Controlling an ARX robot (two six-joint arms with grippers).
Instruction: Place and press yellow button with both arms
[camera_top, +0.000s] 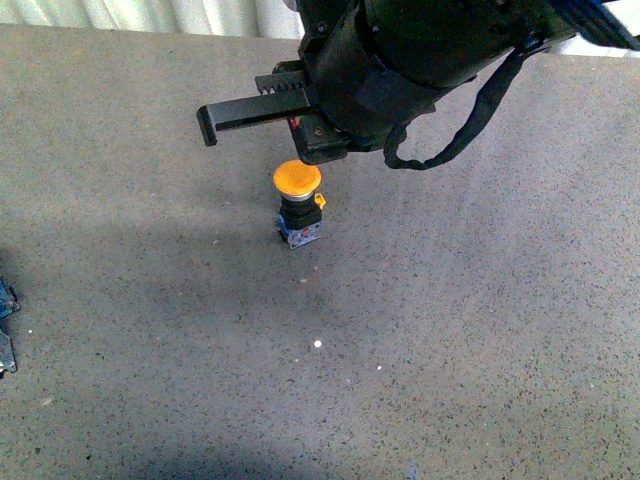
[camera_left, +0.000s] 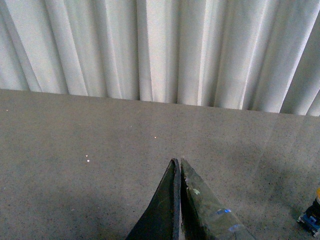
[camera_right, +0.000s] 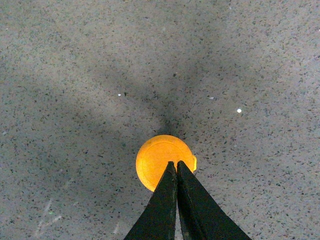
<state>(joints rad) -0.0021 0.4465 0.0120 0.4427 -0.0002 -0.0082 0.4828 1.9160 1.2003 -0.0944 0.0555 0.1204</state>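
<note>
**Operator:** Where is the yellow button (camera_top: 297, 181) relative to my right gripper (camera_right: 176, 163)?

**Spotter:** Directly under its tips. In your right wrist view the two fingers (camera_right: 161, 205) are pressed together into one point. That point overlaps the edge of the yellow cap nearest the wrist. The button stands upright, base down, on the grey table (camera_top: 450, 330). You cannot tell whether the tips touch the cap or sit just above it.

**Operator:** And my left gripper (camera_left: 178, 161)?

**Spotter:** Pressed together too, over bare table and facing a white curtain (camera_left: 150, 50). The button is well off to one side of it, cut by the edge of that view.
</note>
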